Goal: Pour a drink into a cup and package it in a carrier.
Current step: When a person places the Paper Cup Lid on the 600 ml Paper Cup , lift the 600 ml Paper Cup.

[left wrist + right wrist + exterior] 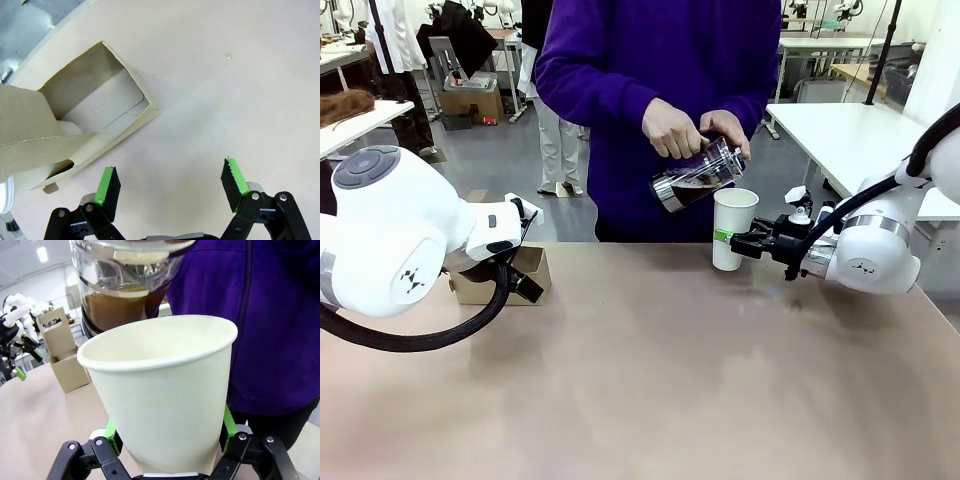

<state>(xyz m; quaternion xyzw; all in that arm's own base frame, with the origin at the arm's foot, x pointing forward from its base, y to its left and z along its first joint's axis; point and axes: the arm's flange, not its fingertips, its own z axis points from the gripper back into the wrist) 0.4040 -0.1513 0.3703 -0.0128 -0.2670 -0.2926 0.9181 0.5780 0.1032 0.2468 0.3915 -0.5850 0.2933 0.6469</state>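
Note:
The person's two hands tilt a glass press jug [697, 174] over the tall white cup [734, 228], which stands on the table. Brown drink [107, 307] sits inside the jug just above the cup's rim; I see no stream. My right gripper [170, 436] is shut on the cup [165, 390] low down, green pads against both sides. The brown cardboard carrier [520, 272] stands at the table's left. My left gripper [171, 182] hovers open over bare table beside the carrier [95, 107], holding nothing.
The person in a purple top [650, 60] stands at the far edge behind the cup. The tan table [650, 370] is bare across the middle and front. My left arm's white body [390, 240] covers part of the carrier.

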